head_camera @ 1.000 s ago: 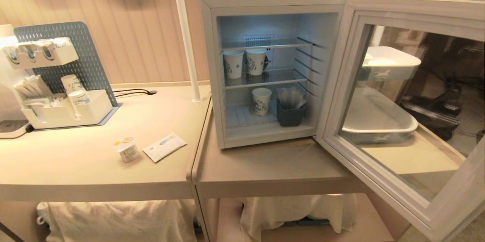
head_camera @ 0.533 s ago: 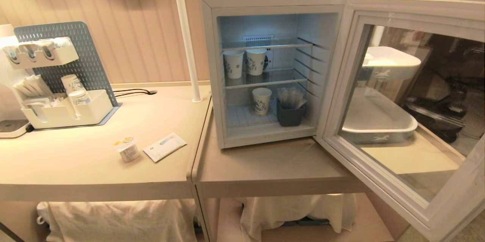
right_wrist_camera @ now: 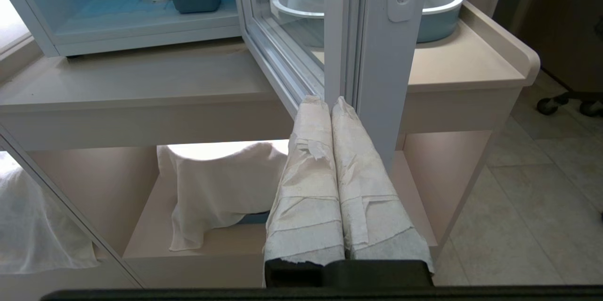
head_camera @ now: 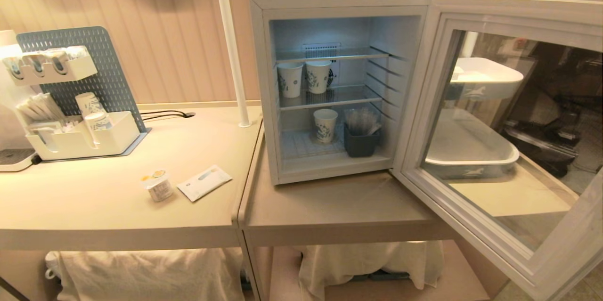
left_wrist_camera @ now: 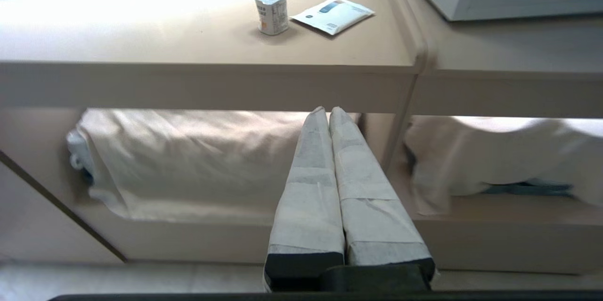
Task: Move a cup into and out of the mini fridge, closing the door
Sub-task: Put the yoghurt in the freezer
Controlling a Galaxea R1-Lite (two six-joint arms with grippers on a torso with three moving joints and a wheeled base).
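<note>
The small white cup (head_camera: 158, 187) with its orange-and-white foil lid stands upright on the left table; the left wrist view also shows this cup (left_wrist_camera: 272, 9). The white mini fridge (head_camera: 330, 2) sits on the lower middle table with its door (head_camera: 511, 11) swung wide open to the right. My left gripper (left_wrist_camera: 328, 111) is shut and empty, low in front of the table edge, below the cup. My right gripper (right_wrist_camera: 326, 102) is shut and empty, low beside the door's (right_wrist_camera: 381, 79) outer edge. Neither gripper shows in the head view.
Two paper cups (head_camera: 305, 78) stand on the fridge's middle shelf, another paper cup (head_camera: 325, 125) and a dark bin (head_camera: 360, 143) on its floor. A flat white packet (head_camera: 204, 183) lies right of the small cup. A pegboard organiser (head_camera: 75, 98) stands far left. White trays (head_camera: 471, 150) sit behind the door.
</note>
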